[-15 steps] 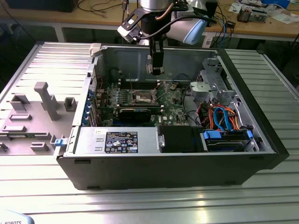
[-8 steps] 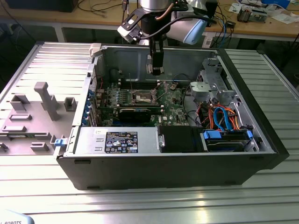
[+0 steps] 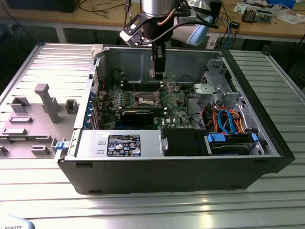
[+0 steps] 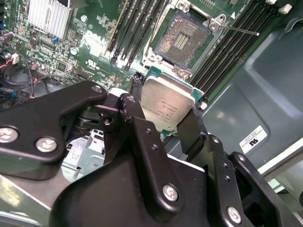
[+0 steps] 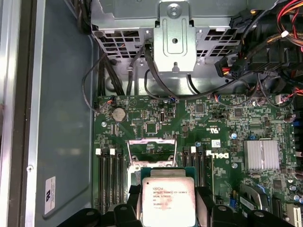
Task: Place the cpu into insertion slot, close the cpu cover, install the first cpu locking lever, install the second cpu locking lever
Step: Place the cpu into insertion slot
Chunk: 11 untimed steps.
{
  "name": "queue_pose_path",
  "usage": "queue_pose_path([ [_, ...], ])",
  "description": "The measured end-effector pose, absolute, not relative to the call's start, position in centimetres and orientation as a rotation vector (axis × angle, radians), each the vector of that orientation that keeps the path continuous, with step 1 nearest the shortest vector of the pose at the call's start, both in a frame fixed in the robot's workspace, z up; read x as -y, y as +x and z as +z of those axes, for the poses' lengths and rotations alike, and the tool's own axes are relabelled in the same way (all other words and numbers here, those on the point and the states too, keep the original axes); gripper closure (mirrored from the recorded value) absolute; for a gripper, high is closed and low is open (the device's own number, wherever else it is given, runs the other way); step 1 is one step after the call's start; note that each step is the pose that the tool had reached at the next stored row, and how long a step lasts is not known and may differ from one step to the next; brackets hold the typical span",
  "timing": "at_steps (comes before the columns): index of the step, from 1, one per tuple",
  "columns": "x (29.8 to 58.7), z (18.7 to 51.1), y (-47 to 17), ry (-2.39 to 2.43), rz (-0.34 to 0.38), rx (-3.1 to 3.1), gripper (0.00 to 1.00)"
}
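I see gripper [image 3: 158,72] pinching cpu [image 4: 166,105] by two side edges, squeezed tight. Cpu lies flat, shiny top facing wrist cameras. Cpu hangs above insertion slot [image 4: 182,40], not in it, a bit off toward grey case wall [image 4: 246,90]. Slot bare, nothing inside.

A black pincer [image 5: 168,210] grips the cpu [image 5: 168,197] by two opposite edges at the frame's edge, with the chip's silver-grey top facing the camera. Just beyond it, mid-frame, the insertion slot [image 5: 152,156] sits in the green motherboard [image 5: 208,118], with black memory slots [image 5: 111,175] on either side. Farther off, black cables [image 5: 109,75] hang from a grey metal drive cage [image 5: 173,33].
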<state>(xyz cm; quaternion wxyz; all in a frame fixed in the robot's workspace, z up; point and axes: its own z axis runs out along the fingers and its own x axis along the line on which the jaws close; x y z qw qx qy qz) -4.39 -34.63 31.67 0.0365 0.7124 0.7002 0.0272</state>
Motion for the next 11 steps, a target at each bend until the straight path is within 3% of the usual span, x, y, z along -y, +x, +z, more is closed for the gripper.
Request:
queue_pose_path([
  [11,34.63,31.28,-4.39,2.198,0.083,-2.139,0.46],
])
